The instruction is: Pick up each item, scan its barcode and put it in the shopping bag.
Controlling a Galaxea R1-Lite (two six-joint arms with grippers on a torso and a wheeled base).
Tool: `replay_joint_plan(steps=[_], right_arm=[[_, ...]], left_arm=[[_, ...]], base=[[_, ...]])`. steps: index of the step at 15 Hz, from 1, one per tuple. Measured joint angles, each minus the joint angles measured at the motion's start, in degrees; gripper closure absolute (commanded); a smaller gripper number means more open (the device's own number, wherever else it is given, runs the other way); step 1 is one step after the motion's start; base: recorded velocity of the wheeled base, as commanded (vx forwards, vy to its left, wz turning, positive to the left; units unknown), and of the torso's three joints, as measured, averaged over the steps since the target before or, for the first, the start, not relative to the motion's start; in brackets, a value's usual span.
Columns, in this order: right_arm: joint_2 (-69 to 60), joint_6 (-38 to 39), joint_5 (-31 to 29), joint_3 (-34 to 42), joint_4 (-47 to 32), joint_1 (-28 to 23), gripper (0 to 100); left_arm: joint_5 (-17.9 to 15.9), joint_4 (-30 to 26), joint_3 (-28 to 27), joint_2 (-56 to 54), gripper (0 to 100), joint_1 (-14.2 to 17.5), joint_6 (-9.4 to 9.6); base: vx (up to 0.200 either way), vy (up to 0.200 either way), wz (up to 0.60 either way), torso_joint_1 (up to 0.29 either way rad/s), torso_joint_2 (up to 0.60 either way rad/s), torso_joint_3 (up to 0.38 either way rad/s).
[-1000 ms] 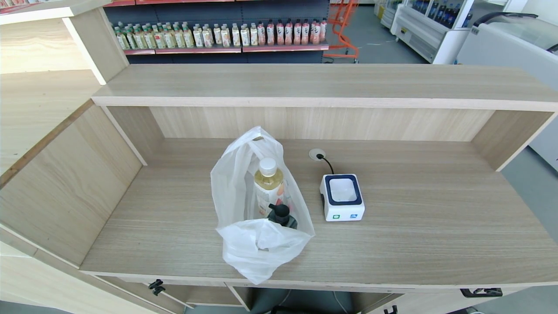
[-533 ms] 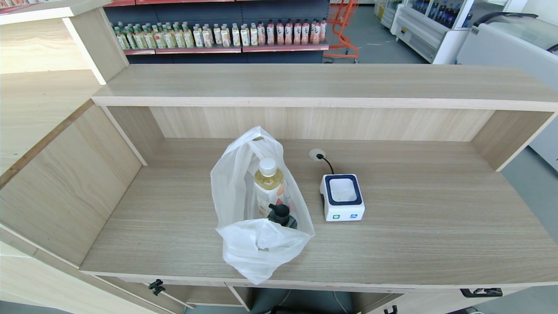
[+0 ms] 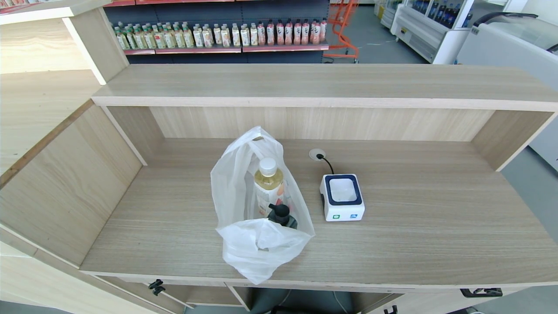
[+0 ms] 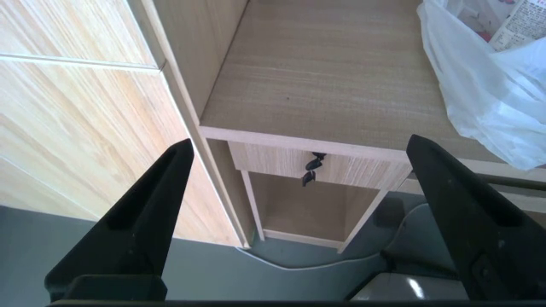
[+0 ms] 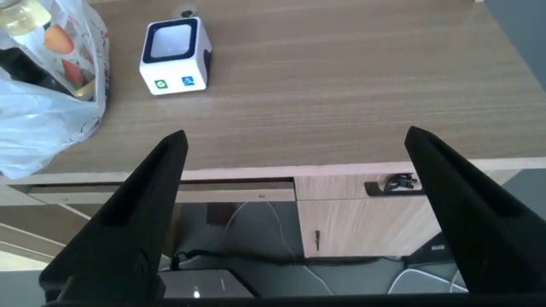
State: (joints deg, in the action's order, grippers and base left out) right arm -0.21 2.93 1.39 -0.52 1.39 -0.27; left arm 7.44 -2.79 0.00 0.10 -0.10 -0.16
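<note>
Hanging off counter (image 3: 414, 226) front: left gripper (image 4: 300, 143), right gripper (image 5: 299, 135), both spread, empty. Bag (image 3: 257, 244) ahead, upright, nearer left one.

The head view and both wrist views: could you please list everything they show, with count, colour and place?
shopping bag: one, translucent white, standing on the counter left of the scanner
tea bottle: one, pale yellow with a white cap, upright inside the bag
pump bottle: one, dark with a black top, inside the bag in front of the tea bottle
scanner: one, white with a dark blue frame, on the counter
cable: one, black, behind the scanner
counter: one, light wood
shelf bottles: many, yellowish to pink, shop shelf behind
freezers: white, back right
left gripper: black, jaws open, before the counter's front edge
right gripper: black, jaws open, before the counter's front edge
</note>
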Motion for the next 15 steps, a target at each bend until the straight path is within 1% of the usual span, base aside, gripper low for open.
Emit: replay_joint_plan(steps=[2, 3, 5, 13, 15], right_arm=[[0.0, -0.13, -0.16, 0.0, 0.05, 0.0, 0], [0.02, -0.39, -0.33, 0.06, 0.11, 0.05, 100], [0.02, -2.11, -0.13, 0.12, 0.09, 0.02, 100], [0.05, -2.39, 0.0, 0.17, 0.09, 0.02, 100], [0.07, -2.46, 0.02, 0.17, 0.09, 0.05, 100]], left_arm=[[0.0, -0.02, 0.0, 0.0, 0, 0.0, 0.0], [0.0, 0.0, 0.0, 0.0, 0, 0.0, 0.02], [0.0, 0.0, 0.0, 0.0, 0, 0.0, 0.0], [0.02, 0.0, 0.0, 0.0, 0, 0.0, -0.02], [0.0, -0.02, 0.0, 0.0, 0, 0.0, -0.09]], base=[[0.0, 0.0, 0.0, 0.0, 0.0, 0.0], [0.0, 0.0, 0.0, 0.0, 0.0, 0.0], [0.0, 0.0, 0.0, 0.0, 0.0, 0.0], [0.0, 0.0, 0.0, 0.0, 0.0, 0.0], [0.0, -0.2, 0.0, 0.002, 0.0, 0.002]])
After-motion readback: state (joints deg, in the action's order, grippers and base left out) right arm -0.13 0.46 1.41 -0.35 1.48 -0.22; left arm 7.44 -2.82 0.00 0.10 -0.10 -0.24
